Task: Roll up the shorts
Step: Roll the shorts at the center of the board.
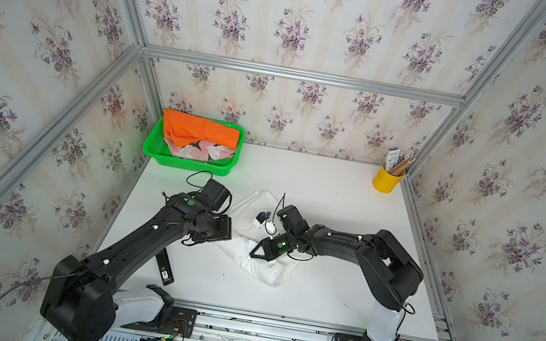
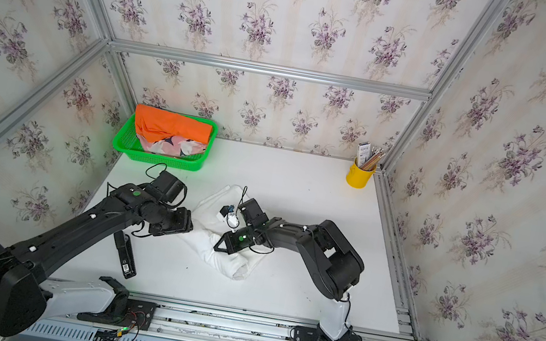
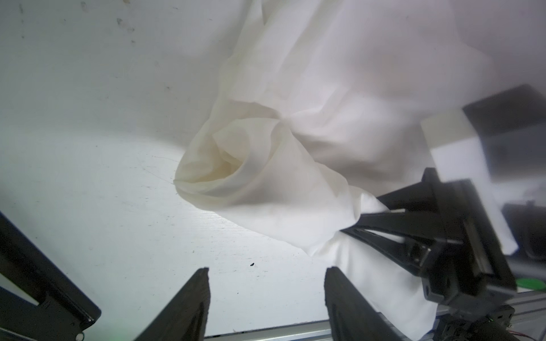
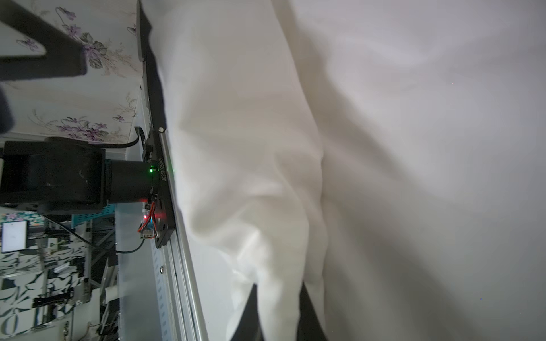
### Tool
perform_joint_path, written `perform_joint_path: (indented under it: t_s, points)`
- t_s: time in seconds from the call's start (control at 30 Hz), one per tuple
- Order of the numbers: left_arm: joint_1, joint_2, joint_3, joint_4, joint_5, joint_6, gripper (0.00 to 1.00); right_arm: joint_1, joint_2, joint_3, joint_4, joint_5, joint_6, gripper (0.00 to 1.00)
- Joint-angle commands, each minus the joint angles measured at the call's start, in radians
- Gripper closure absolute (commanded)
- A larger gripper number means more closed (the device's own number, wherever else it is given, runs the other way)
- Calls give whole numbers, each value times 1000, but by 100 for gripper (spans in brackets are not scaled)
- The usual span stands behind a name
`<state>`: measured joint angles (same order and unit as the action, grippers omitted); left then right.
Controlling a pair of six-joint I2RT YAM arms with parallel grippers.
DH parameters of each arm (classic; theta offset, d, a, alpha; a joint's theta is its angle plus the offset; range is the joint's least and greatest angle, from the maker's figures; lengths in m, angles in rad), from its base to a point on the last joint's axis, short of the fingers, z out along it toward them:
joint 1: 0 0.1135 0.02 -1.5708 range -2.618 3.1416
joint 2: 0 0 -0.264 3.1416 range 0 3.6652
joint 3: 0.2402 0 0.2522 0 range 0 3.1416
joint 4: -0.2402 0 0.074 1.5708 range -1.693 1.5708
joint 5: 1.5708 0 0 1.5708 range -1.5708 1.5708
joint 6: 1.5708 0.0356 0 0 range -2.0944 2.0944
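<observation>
Your right gripper (image 4: 277,313) had its jaws closed down to a narrow gap on a fold of the white shorts (image 4: 236,147), and the cloth ran up between its two black fingers. The left wrist view showed the same pinch from the side, with the tip buried in the fabric next to the rolled part.

Your left gripper (image 3: 266,301) had its jaws standing well apart with nothing between them; only the bare table (image 3: 88,147) showed in the gap. One of its fingers sat at the edge of the white cloth, but you could not tell whether it touched. From above, the left wrist hid those fingers.

The white shorts lay in the middle of the table between your two arms. They were partly rolled, and the end nearer the robot's base was wound into a loose cone with an open mouth (image 3: 212,171). The far part was spread flat and creased.

Further out, the orange shorts (image 1: 199,130) lay on top of the pink printed shorts (image 1: 199,151) inside the green basket (image 1: 153,150), at the far left corner of the table. A yellow cup (image 1: 385,183) of pencils stood at the far right corner. A black bar (image 1: 165,266) with a small label lay on the table beside your left arm.
</observation>
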<state>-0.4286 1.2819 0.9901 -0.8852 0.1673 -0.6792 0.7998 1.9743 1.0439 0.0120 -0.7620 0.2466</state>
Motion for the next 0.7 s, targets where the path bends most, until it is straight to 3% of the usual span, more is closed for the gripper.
perform_joint_path:
  t_s: [0.0, 0.23, 0.3, 0.4, 0.67]
  points:
    - [-37, 74, 55, 7, 6, 46, 37, -8, 56, 1, -67, 21, 26, 100]
    - [-76, 366, 160, 75, 24, 96, 44, -8, 6, -36, -107, 81, 22, 80]
    - [-76, 453, 184, 74, -5, 120, 57, -8, -44, -41, -140, 105, 20, 69]
    - [-73, 545, 193, 69, -41, 139, 61, -8, -121, -44, -229, 169, 12, 55]
    - [-65, 591, 142, 99, -49, 142, 62, -10, -322, -6, -544, 414, 4, 48]
